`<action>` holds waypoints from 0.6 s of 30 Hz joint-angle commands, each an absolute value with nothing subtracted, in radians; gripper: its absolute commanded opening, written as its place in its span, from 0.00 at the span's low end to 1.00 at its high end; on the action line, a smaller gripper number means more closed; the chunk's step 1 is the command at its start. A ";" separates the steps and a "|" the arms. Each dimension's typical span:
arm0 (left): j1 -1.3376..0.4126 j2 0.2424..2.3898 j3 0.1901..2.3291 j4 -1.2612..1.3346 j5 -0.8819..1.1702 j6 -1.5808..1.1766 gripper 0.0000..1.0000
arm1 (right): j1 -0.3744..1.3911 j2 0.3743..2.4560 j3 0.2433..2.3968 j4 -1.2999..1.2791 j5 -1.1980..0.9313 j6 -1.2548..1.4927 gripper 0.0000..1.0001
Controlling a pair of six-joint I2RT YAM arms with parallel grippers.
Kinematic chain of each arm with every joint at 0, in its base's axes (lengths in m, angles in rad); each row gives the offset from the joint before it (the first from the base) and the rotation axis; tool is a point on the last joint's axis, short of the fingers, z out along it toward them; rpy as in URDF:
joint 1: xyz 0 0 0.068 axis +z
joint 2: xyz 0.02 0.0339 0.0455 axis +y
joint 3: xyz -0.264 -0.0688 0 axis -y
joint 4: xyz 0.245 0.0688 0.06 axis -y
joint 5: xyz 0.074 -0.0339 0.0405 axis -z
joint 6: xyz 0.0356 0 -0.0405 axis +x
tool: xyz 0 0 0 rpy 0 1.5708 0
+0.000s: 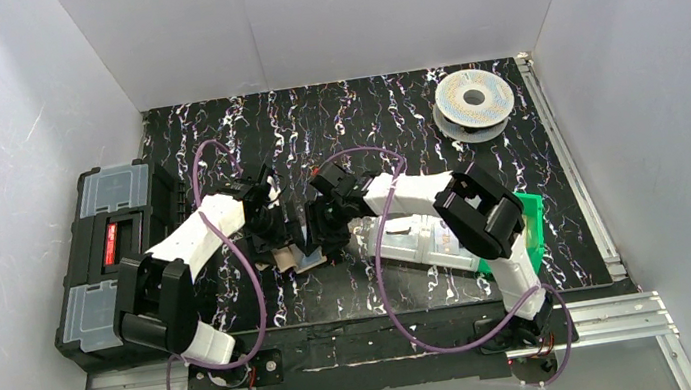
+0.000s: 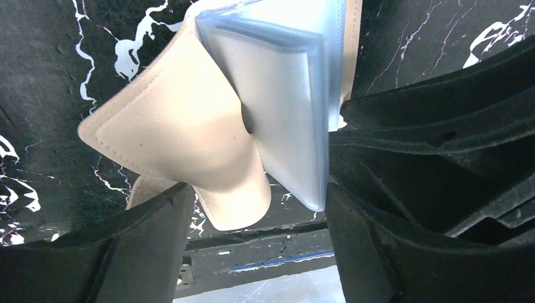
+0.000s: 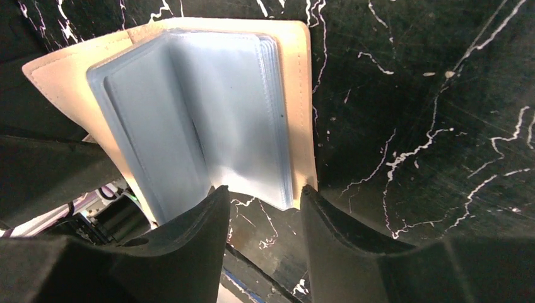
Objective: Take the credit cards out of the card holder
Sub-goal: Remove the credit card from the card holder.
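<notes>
The card holder (image 3: pixel 299 95) is open at the middle of the table (image 3: pixel 441 95), between the two arms, with one tan flap bent up. Inside it the clear plastic sleeves sit as a pale blue stack, and no separate card can be seen. I judge the step as opening the holder to find a grip on the first card.

The right fingers (image 3: pixel 183 252) stand apart and hold nothing, at the lower corner of the stack. The left fingers (image 2: pixel 126 259) are wide apart around flap and stack. Whether they press, I cannot tell.

Next, one side should hold the cover while the other pinches one card edge.

Count: one holder, number of cards unclear. Further out are one black tool case (image 1: pixel 113 256), one green bin (image 1: pixel 530 221) and one spool (image 1: pixel 474 102).
</notes>
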State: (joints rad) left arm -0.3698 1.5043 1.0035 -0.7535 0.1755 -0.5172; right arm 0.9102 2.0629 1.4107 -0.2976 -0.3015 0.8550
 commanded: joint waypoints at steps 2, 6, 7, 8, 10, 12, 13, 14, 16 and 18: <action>-0.377 1.476 1.014 -0.754 0.162 -0.530 0.82 | 0.914 2.001 1.335 -0.288 -0.195 0.858 0.54; -0.377 1.440 0.989 -0.777 0.118 -0.526 0.88 | 0.914 1.954 1.306 -0.296 -0.172 0.866 0.54; -0.376 1.431 0.980 -0.780 0.111 -0.525 0.89 | 0.914 1.946 1.301 -0.296 -0.169 0.866 0.55; -0.376 1.421 0.973 -0.783 0.105 -0.525 0.90 | 0.914 1.941 1.297 -0.294 -0.168 0.865 0.56; -0.376 1.404 0.961 -0.790 0.088 -0.526 0.91 | 0.914 1.939 1.301 -0.300 -0.166 0.864 0.57; -0.376 1.389 0.955 -0.803 0.069 -0.525 0.91 | 0.914 1.935 1.303 -0.312 -0.157 0.863 0.57; -0.377 1.381 0.953 -0.810 0.053 -0.524 0.91 | 0.914 1.930 1.301 -0.319 -0.148 0.864 0.57; -0.376 1.376 0.950 -0.815 0.042 -0.521 0.92 | 0.912 1.923 1.296 -0.322 -0.142 0.864 0.57; -0.376 1.372 0.944 -0.810 0.038 -0.512 0.92 | 0.907 1.899 1.278 -0.315 -0.137 0.868 0.58; -0.376 1.392 0.946 -0.797 0.072 -0.498 0.91 | 0.905 1.878 1.270 -0.316 -0.127 0.867 0.60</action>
State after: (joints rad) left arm -0.3706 1.4089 0.9549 -0.7793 0.0796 -0.5236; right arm 0.9132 1.9575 1.2969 -0.2831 -0.1783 0.8661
